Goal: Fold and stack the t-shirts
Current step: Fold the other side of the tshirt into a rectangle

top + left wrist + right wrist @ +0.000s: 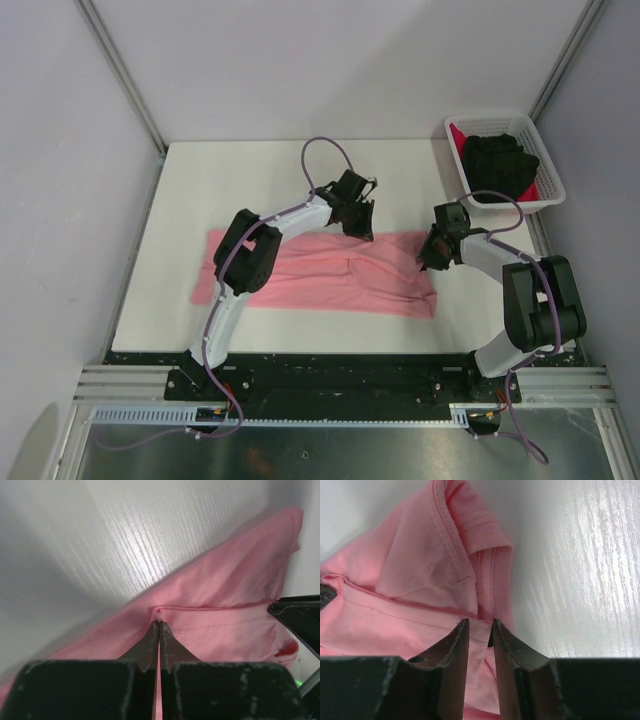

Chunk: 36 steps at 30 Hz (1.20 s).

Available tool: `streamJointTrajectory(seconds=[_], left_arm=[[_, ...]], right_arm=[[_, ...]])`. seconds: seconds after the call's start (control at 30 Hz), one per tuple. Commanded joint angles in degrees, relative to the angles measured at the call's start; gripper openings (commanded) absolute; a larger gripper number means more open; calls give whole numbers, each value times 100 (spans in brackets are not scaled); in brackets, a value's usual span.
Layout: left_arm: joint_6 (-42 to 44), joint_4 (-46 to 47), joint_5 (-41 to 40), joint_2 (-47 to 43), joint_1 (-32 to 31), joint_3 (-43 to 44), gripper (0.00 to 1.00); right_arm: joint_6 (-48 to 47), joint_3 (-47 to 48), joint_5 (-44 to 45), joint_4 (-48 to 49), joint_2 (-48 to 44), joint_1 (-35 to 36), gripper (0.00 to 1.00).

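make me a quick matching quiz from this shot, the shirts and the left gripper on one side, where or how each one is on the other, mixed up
Column one:
1. pink t-shirt
2. black t-shirt
3. red t-shirt
4. left gripper

Column two:
A. in the basket, mostly covered by another shirt
B. laid out across the table
C. shut on an edge of pink cloth
D. bunched on top in the basket

Pairs: 1-B, 2-D, 3-A, 4-C
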Motion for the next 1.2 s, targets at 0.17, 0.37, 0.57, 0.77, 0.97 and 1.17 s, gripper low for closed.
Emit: streamJointTrajectory(seconds=[0.17, 0.37, 0.57, 0.77, 0.97, 1.17], left_arm=[[153, 48, 73, -613, -58, -147, 0], [151, 43, 80, -762, -69, -320, 0], [154, 44, 38, -1012, -91, -562, 0], [125, 47, -91, -1374, -128, -884, 0], [45, 44, -226, -1811, -158, -1282, 0], [15, 45, -330, -2217, -165, -1781, 0]], right_arm=[[101, -11, -141, 131, -110, -12, 22], [72, -11, -98, -2, -255, 16, 10], [61, -11, -76, -163, -526, 66, 4], [44, -11, -75, -400, -963, 124, 3], [59, -11, -75, -685, -1415, 337, 2], [160, -11, -75, -937, -1852, 656, 2]])
